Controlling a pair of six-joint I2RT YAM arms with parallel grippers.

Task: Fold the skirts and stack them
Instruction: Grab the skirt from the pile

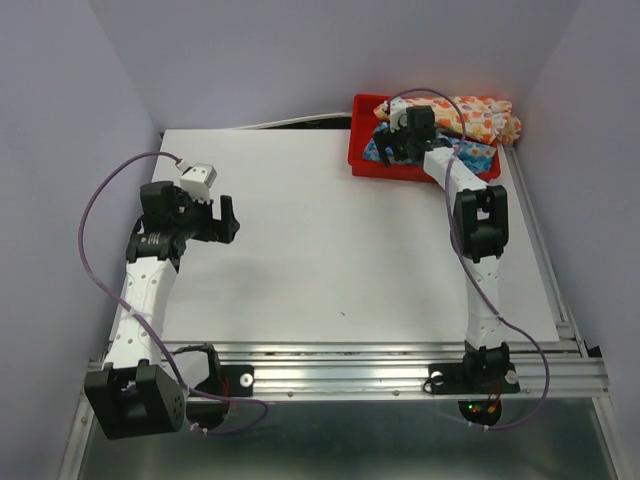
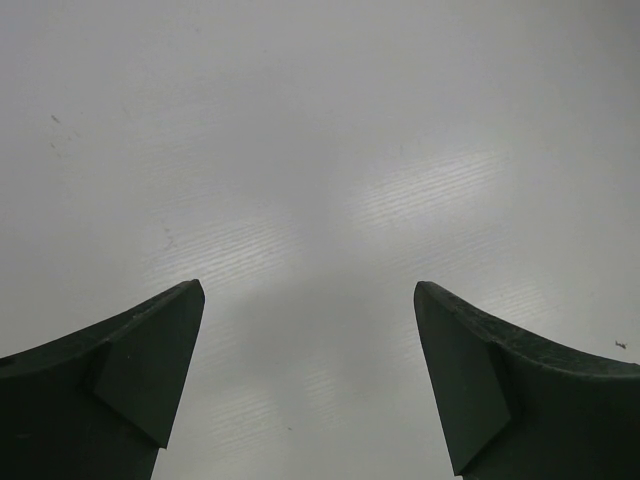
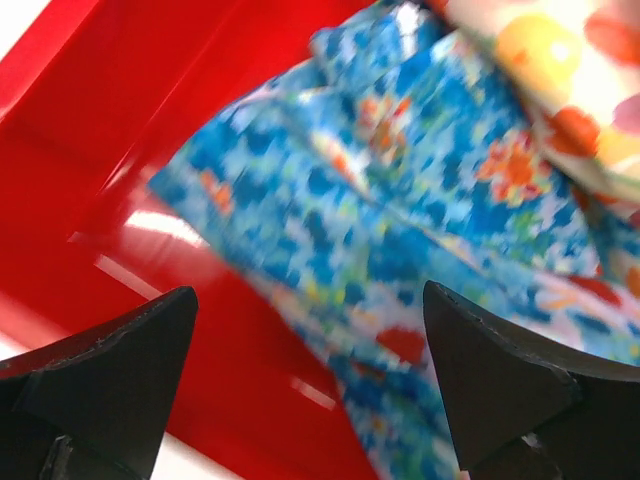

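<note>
Right gripper [image 3: 308,290] of mine gapes wide and empty over the blue skirt [image 3: 400,180] in the red tray [image 3: 120,150]; my left gripper [image 2: 309,285], well apart from that tray, likewise.

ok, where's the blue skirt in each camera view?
Top external: blue skirt lies in the red tray at the table's far right corner, partly under the right gripper.
Left wrist: not in it; only bare table.
Right wrist: fills the centre, lying in the tray.
Shared landmark: the red tray, seen in the top and right wrist views.
</note>
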